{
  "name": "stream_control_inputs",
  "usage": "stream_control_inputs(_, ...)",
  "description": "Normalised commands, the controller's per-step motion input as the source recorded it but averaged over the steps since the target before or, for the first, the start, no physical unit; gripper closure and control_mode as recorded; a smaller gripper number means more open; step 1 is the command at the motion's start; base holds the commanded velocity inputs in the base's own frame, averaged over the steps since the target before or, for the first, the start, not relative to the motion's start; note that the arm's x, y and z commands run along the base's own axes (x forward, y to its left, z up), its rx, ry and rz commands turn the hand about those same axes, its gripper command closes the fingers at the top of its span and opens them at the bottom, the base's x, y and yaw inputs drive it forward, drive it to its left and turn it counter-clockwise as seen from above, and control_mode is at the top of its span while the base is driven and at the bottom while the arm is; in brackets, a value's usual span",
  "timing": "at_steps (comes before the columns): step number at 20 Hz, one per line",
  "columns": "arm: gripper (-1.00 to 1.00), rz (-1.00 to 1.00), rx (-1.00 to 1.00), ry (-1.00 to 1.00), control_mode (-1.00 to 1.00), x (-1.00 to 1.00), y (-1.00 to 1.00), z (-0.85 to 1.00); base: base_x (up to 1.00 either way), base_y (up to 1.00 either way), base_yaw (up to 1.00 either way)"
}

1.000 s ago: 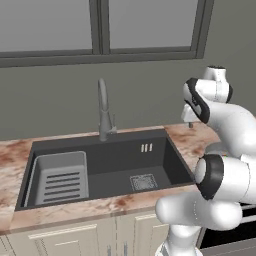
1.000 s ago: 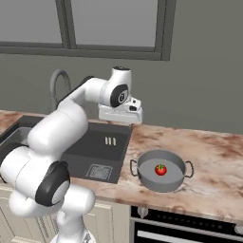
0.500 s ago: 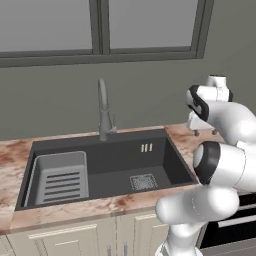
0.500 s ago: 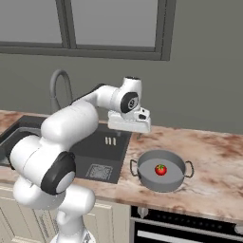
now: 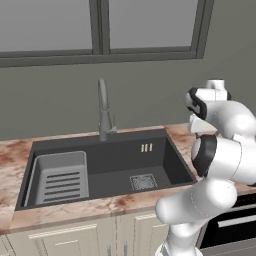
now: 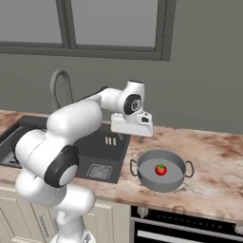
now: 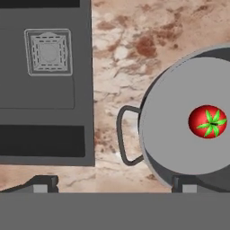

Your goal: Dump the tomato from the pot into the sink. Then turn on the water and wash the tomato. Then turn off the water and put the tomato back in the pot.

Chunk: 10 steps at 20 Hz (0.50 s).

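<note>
**Open gripper above the counter, tomato in the pot**

The gripper [image 7: 114,183] has its jaws spread wide and holds nothing; its fingertips [image 7: 45,183] hang over the marbled countertop [image 7: 130,49], touching neither pot nor sink. In the right base view the hand [image 6: 133,124] appears to sit above the strip between them, though depth is hard to judge there. The grey metal pot [image 6: 161,170] stands upright on the counter just right of the sink [image 6: 102,152], one dark loop handle [image 7: 126,137] facing the basin. The tomato [image 6: 161,169] rests on the pot's flat bottom, stem up. The sink holds a ribbed rack [image 5: 61,176] at its left end, beside the drain grate [image 5: 143,181]; the gooseneck faucet [image 5: 104,111] stands behind it.
</note>
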Motion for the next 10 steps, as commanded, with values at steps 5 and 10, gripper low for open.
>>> stream_control_inputs(5, -1.0, 0.0, -0.01, 0.01, -1.0, -0.06, -0.09, -0.12, 0.0, 0.0, 0.0)
stream_control_inputs(10, -1.0, 0.0, -0.02, 0.0, -1.0, -0.26, -0.21, -0.17, 0.0, 0.0, 0.0)
